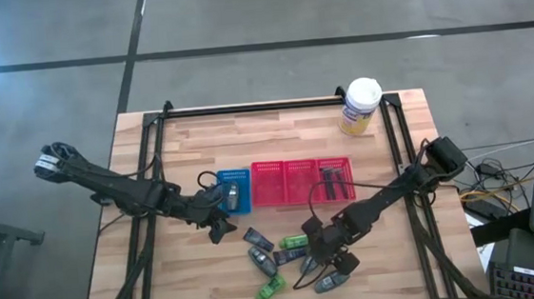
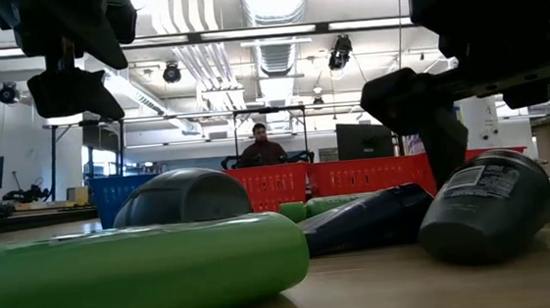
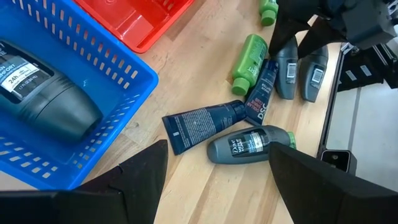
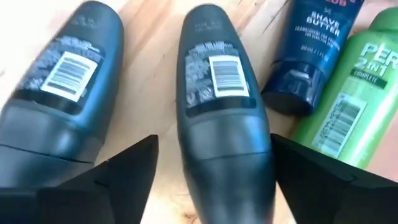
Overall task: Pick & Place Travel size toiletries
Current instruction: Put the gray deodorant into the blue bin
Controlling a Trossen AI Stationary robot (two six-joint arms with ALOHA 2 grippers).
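Note:
Several travel toiletries lie loose on the wooden table near its near edge: grey oval bottles [image 1: 333,281], green bottles [image 1: 270,288] and dark tubes [image 1: 255,236]. One more grey bottle [image 3: 43,93] lies on its side in the blue tray [image 1: 233,190]. Thin dark razors [image 1: 334,179] lie in the red tray's right compartment. My right gripper [image 4: 214,168] is open and low over the cluster, its fingers standing on either side of a grey bottle [image 4: 217,87] that lies flat on the table. My left gripper [image 3: 217,180] is open beside the blue tray's near edge, above the table.
The red mesh tray [image 1: 303,180] has three compartments and sits next to the blue one at mid-table. A white-capped, yellow-labelled jar [image 1: 361,106] stands near the far right corner. A black frame [image 1: 273,104] runs along the table's far and side edges. A person [image 2: 262,145] sits in the room beyond.

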